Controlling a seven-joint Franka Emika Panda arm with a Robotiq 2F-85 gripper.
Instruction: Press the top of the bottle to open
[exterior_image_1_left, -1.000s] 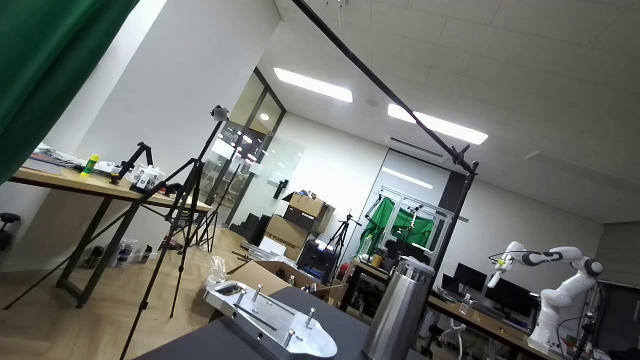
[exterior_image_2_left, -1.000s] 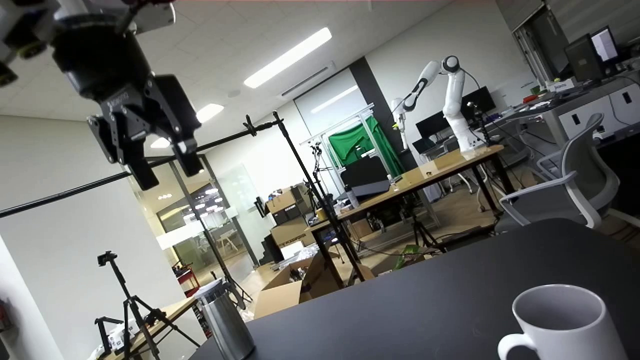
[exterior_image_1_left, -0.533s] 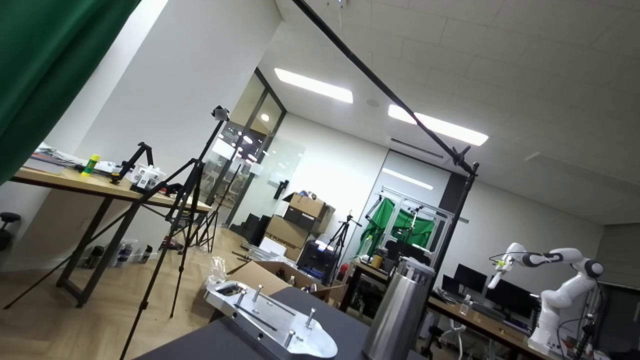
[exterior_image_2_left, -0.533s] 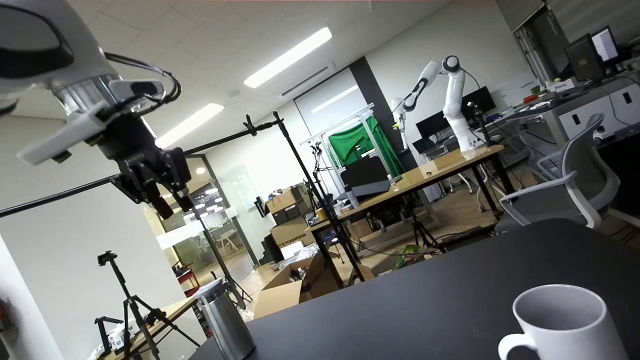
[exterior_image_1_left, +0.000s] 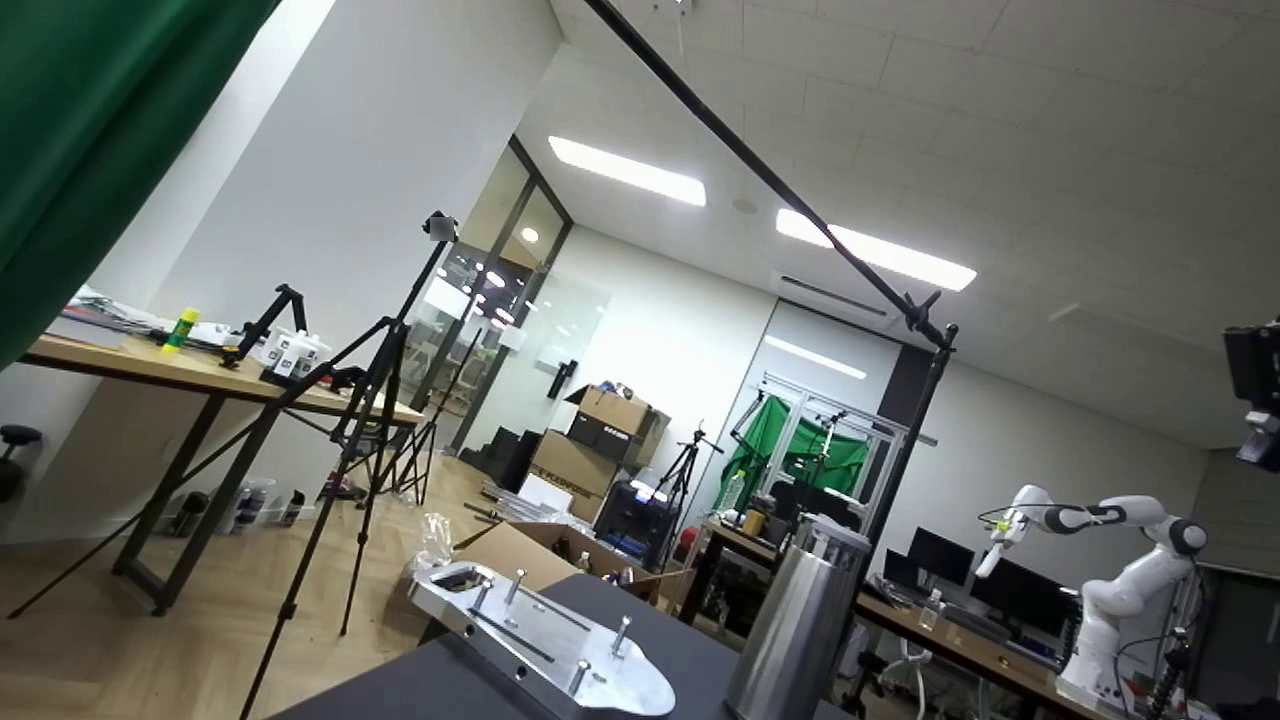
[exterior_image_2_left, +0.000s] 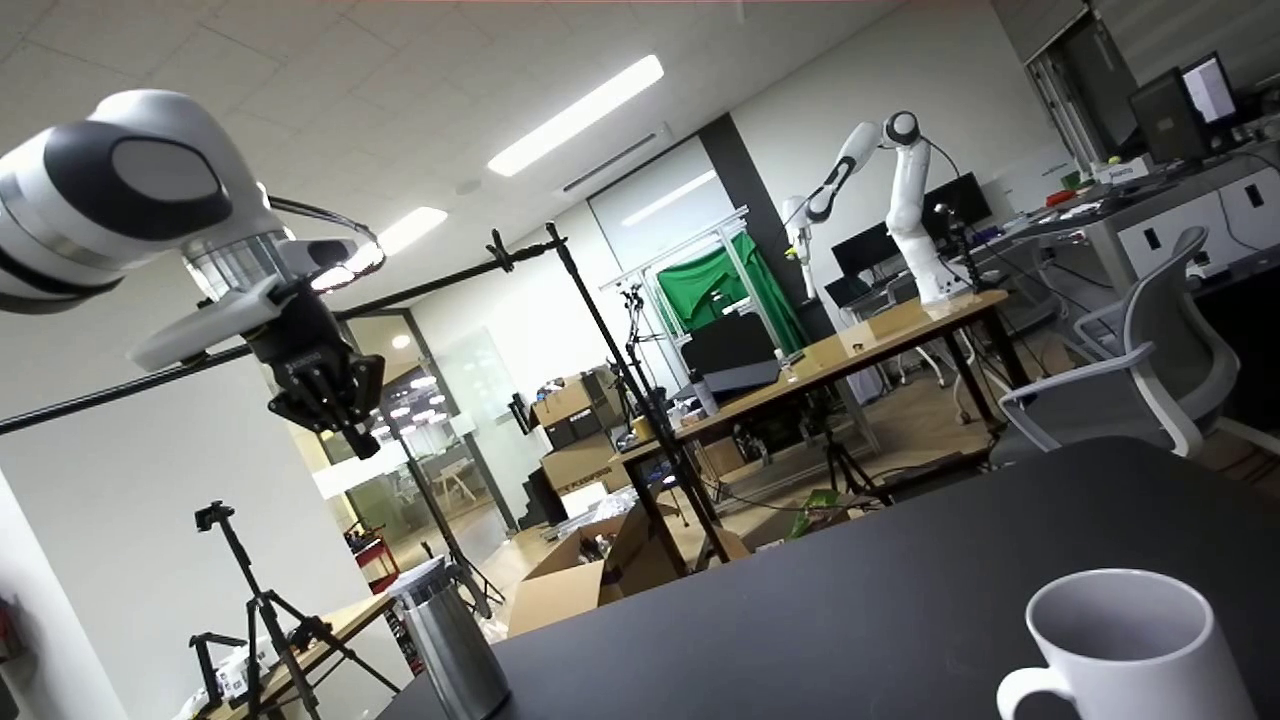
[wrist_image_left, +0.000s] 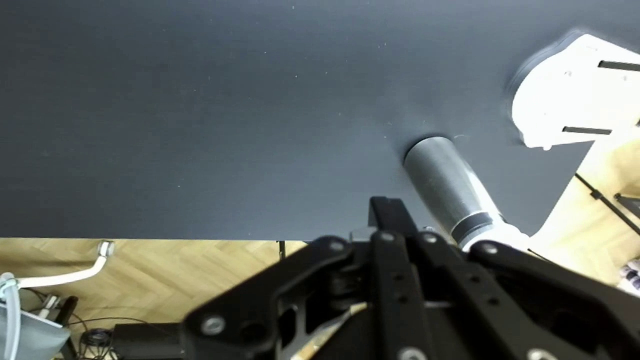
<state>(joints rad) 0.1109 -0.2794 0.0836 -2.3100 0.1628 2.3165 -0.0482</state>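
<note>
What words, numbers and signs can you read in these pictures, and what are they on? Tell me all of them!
I can't read any for sure. These are too small or blurred:
Pincer: pale lettering.
Lower cardboard box: dark lettering.
Dark box above it: pale marks.
White blocks: black marks.
Small white box: faint marks.
Lit screen: tiny detail.
Bottle and mug: no writing shows.

We see a flat, dark grey table, and its surface looks dull. The silver-grey bottle stands upright on it, and one straight edge of the table runs near the bottle. Also near the bottle, but apart from it, we find a metal plate with bolts rising from it. In an exterior view we see a white mug, well apart from the bottle, its opening turned upward.
</note>
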